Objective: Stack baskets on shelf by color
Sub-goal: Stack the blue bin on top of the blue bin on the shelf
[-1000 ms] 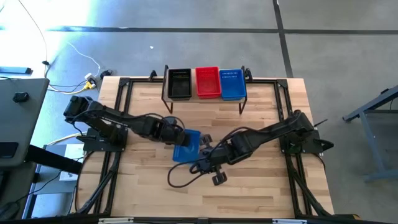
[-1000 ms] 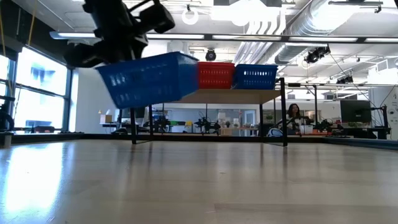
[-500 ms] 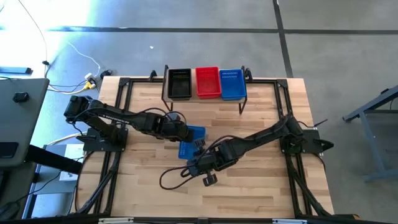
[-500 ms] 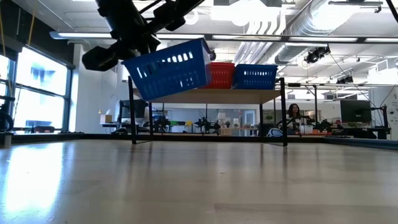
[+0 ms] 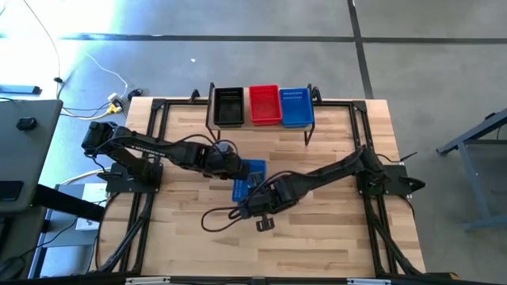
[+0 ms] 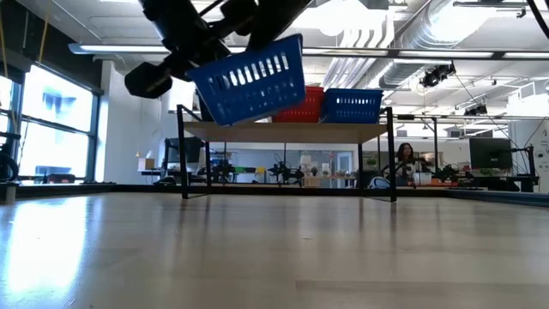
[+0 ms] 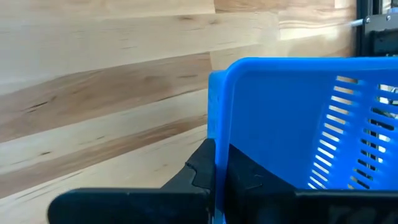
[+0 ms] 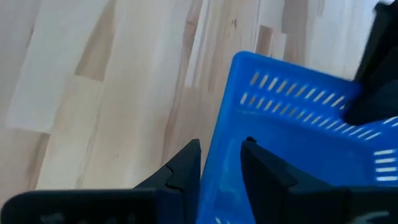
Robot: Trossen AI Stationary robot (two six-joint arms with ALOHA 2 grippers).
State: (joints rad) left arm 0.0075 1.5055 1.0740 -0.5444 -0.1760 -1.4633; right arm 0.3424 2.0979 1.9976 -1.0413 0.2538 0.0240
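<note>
A blue basket [image 5: 252, 176] hangs tilted in the air over the table's middle, and it shows high up in the low view [image 6: 253, 81]. My left gripper [image 5: 238, 169] reaches it from the table's left and is shut on its wall [image 7: 221, 165]. My right gripper [image 5: 256, 195] comes from the right, open by a narrow gap. Its fingers stand on either side of another wall of the basket [image 8: 221, 155]. The shelf [image 6: 292, 130] at the far edge carries a black basket [image 5: 229, 106], a red basket [image 5: 264, 104] and a blue basket [image 5: 295, 107] side by side. My left gripper pinches the blue basket's wall at its rim [image 7: 217, 134], close to a corner. One finger [image 7: 200, 168] is outside and the other [image 7: 252, 180] is inside the basket. The fingers come from the table's left. The basket is lifted clear of the table and tilted.
A black cable [image 5: 222, 220] loops in the air from the right arm's wrist. Black frame rails [image 5: 154, 142] run along the table's left and right sides. Bare wood lies between the held basket and the shelf's legs [image 5: 309, 136]. A person [image 6: 403, 159] sits far off in the room.
My left gripper carried the blue basket up and a little toward the far-right, tipping it so its tilt grew steeper. My right gripper moved down toward the basket until its fingers straddled one wall.
</note>
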